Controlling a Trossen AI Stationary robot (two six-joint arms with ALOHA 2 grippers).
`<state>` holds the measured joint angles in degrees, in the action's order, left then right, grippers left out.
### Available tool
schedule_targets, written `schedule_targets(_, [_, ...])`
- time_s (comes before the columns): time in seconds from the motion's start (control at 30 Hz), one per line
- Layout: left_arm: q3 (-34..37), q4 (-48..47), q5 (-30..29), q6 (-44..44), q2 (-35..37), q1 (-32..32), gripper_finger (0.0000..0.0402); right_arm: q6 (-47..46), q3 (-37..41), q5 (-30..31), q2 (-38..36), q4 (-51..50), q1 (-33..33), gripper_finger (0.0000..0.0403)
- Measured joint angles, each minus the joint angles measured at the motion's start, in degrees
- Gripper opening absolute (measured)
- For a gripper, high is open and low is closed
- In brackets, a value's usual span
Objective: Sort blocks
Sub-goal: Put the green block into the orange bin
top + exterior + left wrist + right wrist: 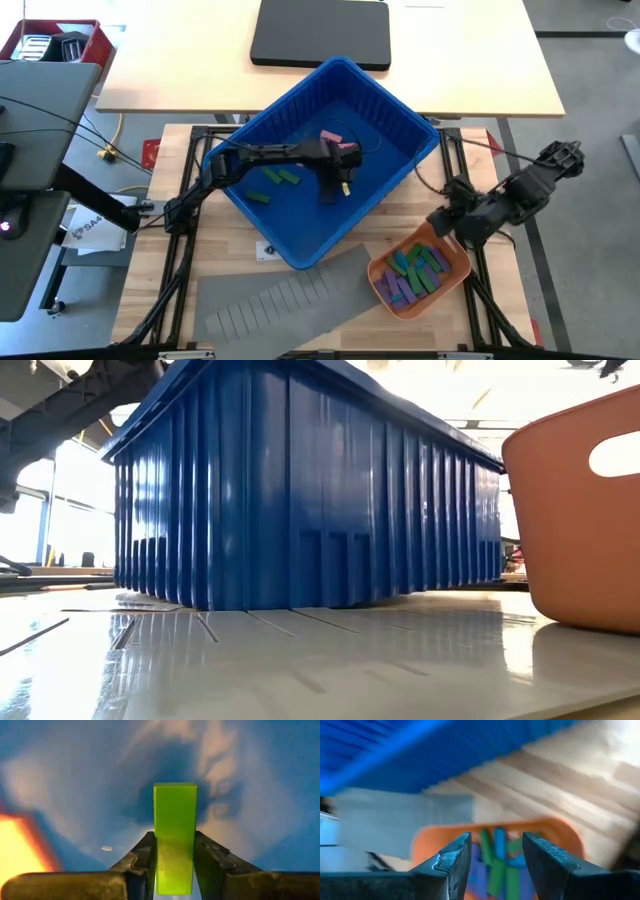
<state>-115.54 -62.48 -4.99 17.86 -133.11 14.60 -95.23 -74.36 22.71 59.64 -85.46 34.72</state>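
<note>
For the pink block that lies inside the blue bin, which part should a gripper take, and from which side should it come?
Probably best from straight above, the fingers closing across the narrow width of the pink block, near its middle. It lies flat on the floor of the blue bin, whose tall walls block any sideways approach. The left gripper is already inside the bin, closed on a green block.

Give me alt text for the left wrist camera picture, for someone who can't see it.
A bright green block stands upright between the left gripper's two dark fingers, which close against its sides. Behind it is the blurred blue floor of the bin, with the block's dark shadow on it.
</note>
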Motion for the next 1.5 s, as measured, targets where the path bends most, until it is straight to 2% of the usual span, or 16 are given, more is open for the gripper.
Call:
schedule_targets(0.13, [-3.9, 0.3, 0.0, 0.3, 5.8, 0.7, 0.0086, 6.2, -5.7, 7.6, 0.0, 2.9, 0.0, 0.0172])
schedule_targets(0.23, [-6.1, 2.4, 4.5, 0.2, 11.5, 1.7, 0.0086, 16.7, -9.8, 14.5, 0.0, 8.6, -0.5, 0.0172])
schedule_targets(0.33, [-7.3, 8.2, 14.7, -2.6, 17.5, 3.2, 0.0086, 33.4, -12.4, 22.1, 0.0, 18.5, -2.3, 0.0172])
schedule_targets(0.43, [-7.5, 16.7, 27.8, -9.5, 22.2, 4.9, 0.0086, 48.7, -13.8, 28.3, 0.0, 30.2, -5.3, 0.0172])
schedule_targets(0.53, [-7.4, 27.0, 39.7, -19.0, 24.3, 6.2, 0.0086, 60.8, -13.8, 30.9, 0.0, 41.8, -10.6, 0.0173])
schedule_targets(0.63, [-7.4, 37.4, 45.6, -27.6, 24.9, 6.5, 0.0086, 70.5, -13.8, 26.3, 0.0, 51.2, -16.3, 0.0183])
schedule_targets(0.73, [-7.4, 44.3, 47.2, -33.2, 25.1, 6.0, 0.0086, 75.2, -13.8, 18.5, 0.3, 57.4, -22.1, 0.0205])
schedule_targets(0.93, [-7.3, 46.2, 46.7, -34.7, 25.1, 4.8, 0.0086, 77.7, -13.8, 6.9, 2.9, 60.3, -29.8, 0.0261])
schedule_targets(1.07, [-7.3, 46.1, 46.7, -35.2, 25.1, 3.9, 0.0086, 77.8, -13.8, 0.1, 6.1, 61.3, -32.9, 0.0283])
schedule_targets(1.2, [-7.3, 46.1, 46.7, -35.3, 25.1, 3.4, 0.0086, 78.5, -13.8, -0.9, 7.6, 63.5, -34.3, 0.0287])
schedule_targets(1.37, [-7.3, 46.0, 46.6, -35.3, 25.1, 3.3, 0.0086, 78.5, -13.8, -6.3, 8.5, 64.4, -35.1, 0.0285])
schedule_targets(1.5, [-7.3, 46.1, 46.4, -35.3, 25.1, 3.3, 0.0086, 77.7, -13.8, -7.8, 9.0, 64.4, -35.1, 0.0254])
